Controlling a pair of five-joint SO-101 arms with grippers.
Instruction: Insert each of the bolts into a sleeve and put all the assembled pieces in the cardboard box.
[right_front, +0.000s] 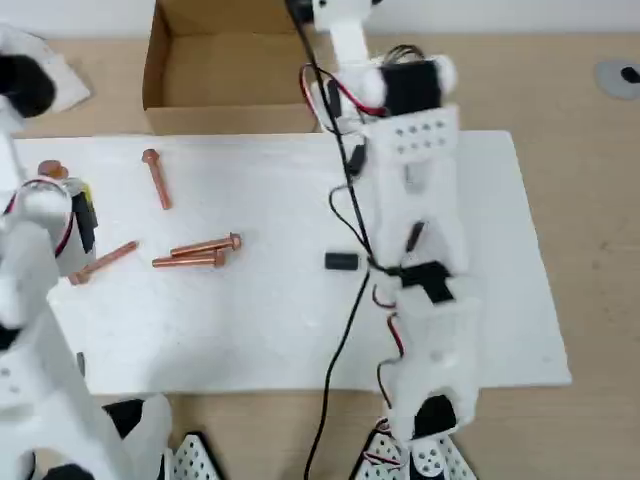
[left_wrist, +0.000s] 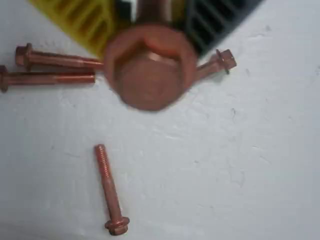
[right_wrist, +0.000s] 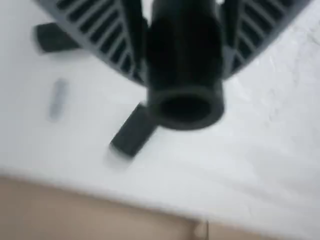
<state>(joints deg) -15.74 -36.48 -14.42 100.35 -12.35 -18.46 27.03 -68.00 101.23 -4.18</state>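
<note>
My left gripper (left_wrist: 150, 17) is shut on a copper bolt (left_wrist: 150, 67), whose head faces the left wrist camera between a yellow and a black finger. In the high view this bolt (right_front: 50, 170) sits at the mat's left edge. Several loose bolts (right_front: 205, 245) lie on the mat; the left wrist view shows one bolt (left_wrist: 111, 190) apart from the others. My right gripper (right_wrist: 182, 30) is shut on a black sleeve (right_wrist: 185, 75), open end toward the camera, above the mat. A loose sleeve (right_wrist: 132, 131) lies beneath it, another sleeve (right_wrist: 50, 37) farther off. One sleeve (right_front: 341, 262) lies mid-mat beside the right arm (right_front: 430, 230).
The open cardboard box (right_front: 155, 70) stands beyond the mat's far edge. The white mat (right_front: 270, 330) covers the wooden table. A black cable (right_front: 345, 330) trails along the right arm across the mat. A grey disc (right_front: 620, 75) lies at the far right.
</note>
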